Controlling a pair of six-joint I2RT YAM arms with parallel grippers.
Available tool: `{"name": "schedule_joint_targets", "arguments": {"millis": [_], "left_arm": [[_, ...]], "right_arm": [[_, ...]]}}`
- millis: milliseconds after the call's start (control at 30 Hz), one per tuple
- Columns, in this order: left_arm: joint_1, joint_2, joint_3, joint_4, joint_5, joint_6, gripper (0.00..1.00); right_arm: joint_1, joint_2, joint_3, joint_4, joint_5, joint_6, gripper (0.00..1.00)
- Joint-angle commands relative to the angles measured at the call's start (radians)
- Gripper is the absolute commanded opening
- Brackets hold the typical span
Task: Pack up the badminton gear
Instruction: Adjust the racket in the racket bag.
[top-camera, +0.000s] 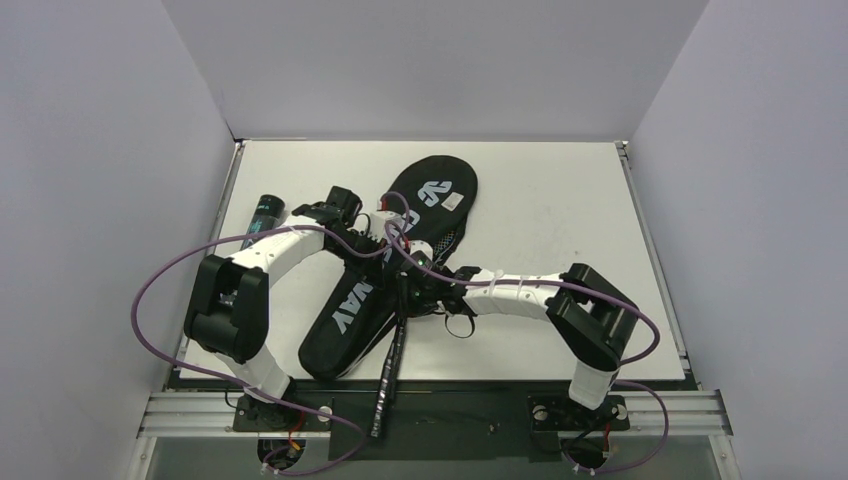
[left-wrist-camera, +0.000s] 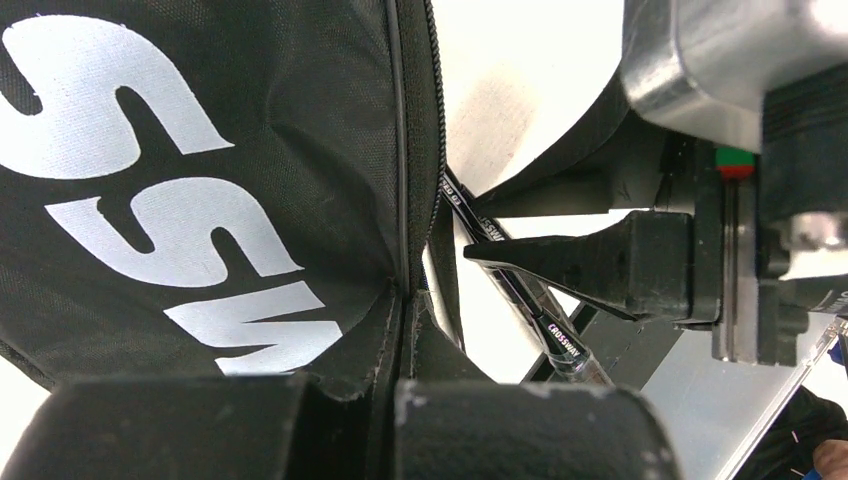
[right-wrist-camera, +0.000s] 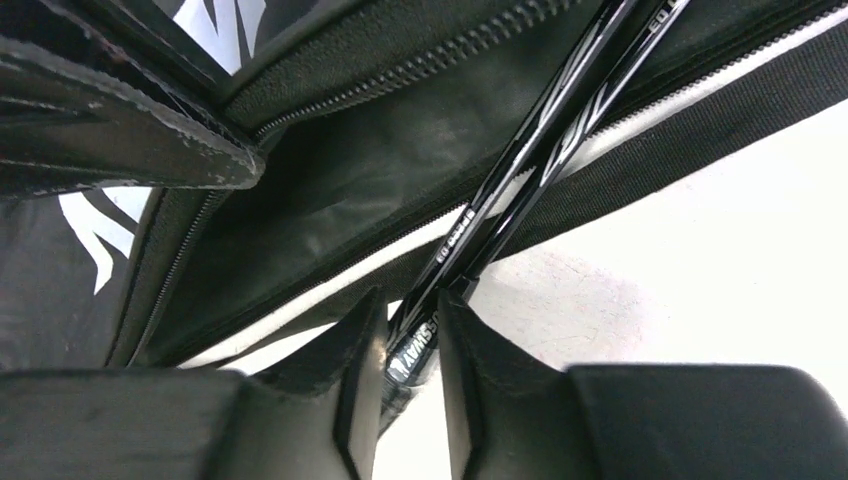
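Right tool (right-wrist-camera: 412, 308) nips both racket shafts (right-wrist-camera: 540, 130), prob. stiff, light & slick, by mouth of floppy bag (left-wrist-camera: 200, 150); left tool (left-wrist-camera: 395, 395) clamps bag's rim.

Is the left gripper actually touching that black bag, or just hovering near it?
Touching. The left wrist view shows the left gripper shut, with the zipper edge of the black bag pinched between its two fingers.

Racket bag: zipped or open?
Open: zipper edges of the racket bag are parted, racket shafts run through the gap, left gripper pinches one edge.
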Motion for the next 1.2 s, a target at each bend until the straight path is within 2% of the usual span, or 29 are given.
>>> {"name": "schedule_joint_targets", "arguments": {"millis": [0,100,167,567,833,1033,1100,1133,1167], "left_arm": [[-0.007,-0.009,0.001,0.01,0.053,0.039,0.0],[-0.007,-0.003,0.002,0.005,0.055,0.043,0.0],[-0.007,0.0,0.004,0.003,0.057,0.046,0.0],[-0.009,0.017,0.026,-0.03,0.062,0.076,0.0],[-0.021,0.044,0.046,-0.026,0.082,0.068,0.0],[-0.039,0.046,0.051,-0.049,0.091,0.083,0.0],[-0.039,0.044,0.053,-0.053,0.087,0.084,0.0],[-0.039,0.043,0.055,-0.055,0.085,0.083,0.0],[-0.039,0.043,0.06,-0.058,0.085,0.084,0.0]], "right_arm": [[-0.003,0.024,0.052,-0.018,0.021,-0.027,0.17],[-0.015,0.027,0.049,-0.019,0.041,-0.018,0.04],[-0.036,0.022,0.04,-0.004,0.045,-0.005,0.0],[-0.144,0.003,0.033,0.118,0.001,0.047,0.0],[-0.096,0.078,0.111,0.131,-0.043,0.035,0.0],[-0.133,0.104,0.113,0.173,-0.042,0.06,0.0],[-0.158,0.104,0.104,0.195,-0.055,0.075,0.07],[-0.172,0.102,0.101,0.202,-0.062,0.079,0.18],[-0.176,0.091,0.093,0.206,-0.068,0.077,0.22]]}}
